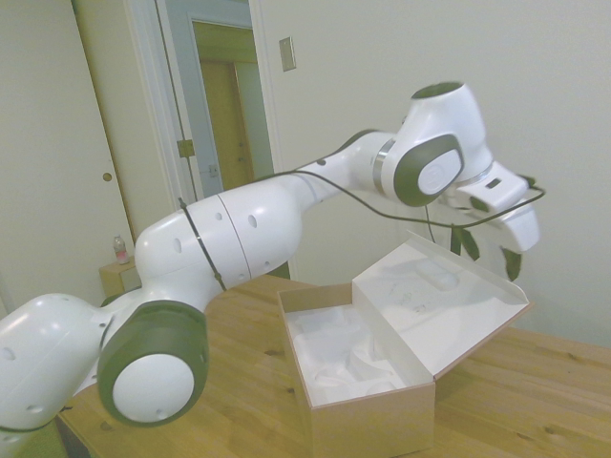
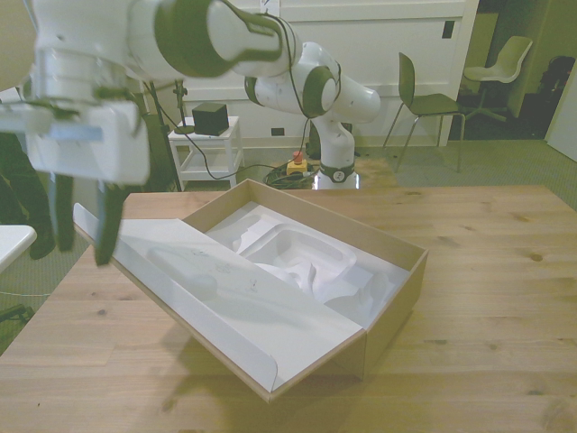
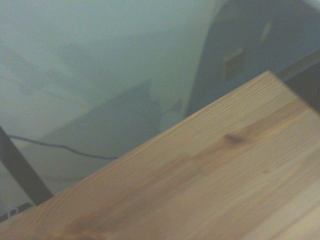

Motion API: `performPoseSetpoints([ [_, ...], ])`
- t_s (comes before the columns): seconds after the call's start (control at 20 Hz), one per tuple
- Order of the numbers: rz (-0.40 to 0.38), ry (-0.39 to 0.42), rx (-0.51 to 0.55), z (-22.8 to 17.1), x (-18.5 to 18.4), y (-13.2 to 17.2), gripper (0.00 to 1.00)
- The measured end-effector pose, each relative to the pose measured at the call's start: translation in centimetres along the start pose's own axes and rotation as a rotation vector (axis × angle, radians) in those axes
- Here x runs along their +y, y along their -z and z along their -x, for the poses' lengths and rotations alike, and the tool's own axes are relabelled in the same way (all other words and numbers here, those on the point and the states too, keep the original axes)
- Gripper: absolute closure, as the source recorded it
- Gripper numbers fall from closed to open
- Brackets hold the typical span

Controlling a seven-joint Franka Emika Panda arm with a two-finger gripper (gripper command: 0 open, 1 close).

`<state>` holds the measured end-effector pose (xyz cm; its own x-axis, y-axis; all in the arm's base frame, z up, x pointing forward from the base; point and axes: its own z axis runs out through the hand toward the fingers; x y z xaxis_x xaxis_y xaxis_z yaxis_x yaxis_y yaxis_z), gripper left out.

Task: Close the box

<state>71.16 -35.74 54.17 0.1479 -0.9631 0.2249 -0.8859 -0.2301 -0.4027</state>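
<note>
The box (image 1: 368,420) stands open on the wooden table, light tan outside with a white moulded lining (image 2: 297,257) inside. Its white-lined flap lid (image 1: 441,303) (image 2: 236,307) leans outward from the hinge, tilted up toward the front view's left. My gripper (image 1: 490,254) (image 2: 86,230) hangs open at the lid's raised outer edge, with both dark fingers outside that edge. Whether the fingers touch the lid cannot be told. The wrist view holds only blurred bare table (image 3: 225,190) and the room beyond it.
The box (image 2: 397,311) fills the middle of the table (image 2: 505,271). Off the table, behind it in the front view, are a white cart (image 2: 207,144) with a black cube on it, and two chairs (image 2: 428,104). A doorway (image 1: 224,105) shows in the side view.
</note>
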Motion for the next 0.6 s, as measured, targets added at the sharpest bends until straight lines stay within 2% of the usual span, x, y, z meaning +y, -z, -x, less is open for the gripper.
performPoseSetpoints([
  [0.1, -0.003, 0.002, 0.02, 2.6, -1.9, -1.6, 0.0],
  [0.3, -0.013, -0.015, 0.007, 2.3, -1.7, -1.6, 0.0],
  [0.4, -0.034, -0.018, -0.043, 2.4, -1.8, -0.7, 0.0],
  [0.6, -0.084, 0.023, -0.114, 3.4, -2.3, -2.0, 0.0],
])
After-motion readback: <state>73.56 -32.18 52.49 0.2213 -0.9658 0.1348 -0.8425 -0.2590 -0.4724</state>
